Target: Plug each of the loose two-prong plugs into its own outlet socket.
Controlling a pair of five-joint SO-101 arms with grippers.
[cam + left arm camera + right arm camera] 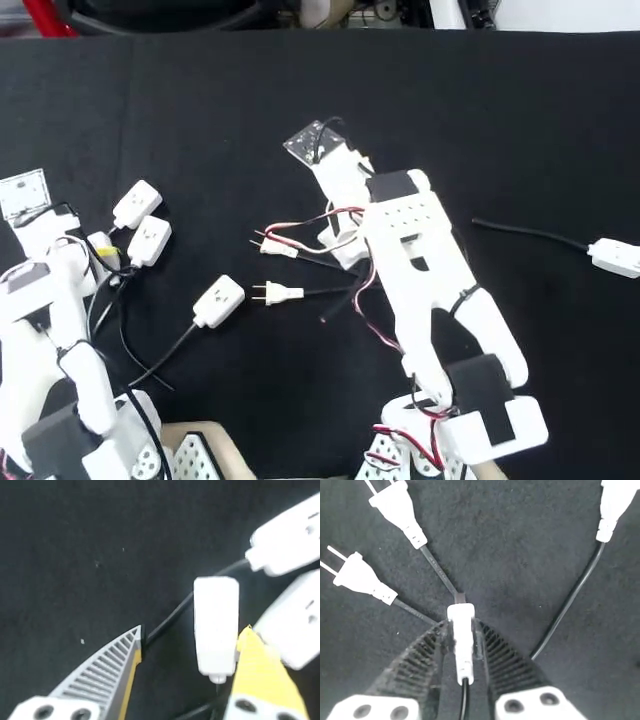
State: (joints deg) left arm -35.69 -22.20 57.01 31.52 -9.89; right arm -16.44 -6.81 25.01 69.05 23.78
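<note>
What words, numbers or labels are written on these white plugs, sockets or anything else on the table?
None can be read.
White two-prong plugs, the white plug body held in the right jaws, white outlet sockets: no print visible.
Small grey square plate and its twin: dark specks, too blurred to read.

White plugs (396, 509) and sockets (218, 300); black tablecloth (180, 90).

No readable text or numbers anywhere, 2 pale cards (312, 142) (their marks too blurred to read)
</note>
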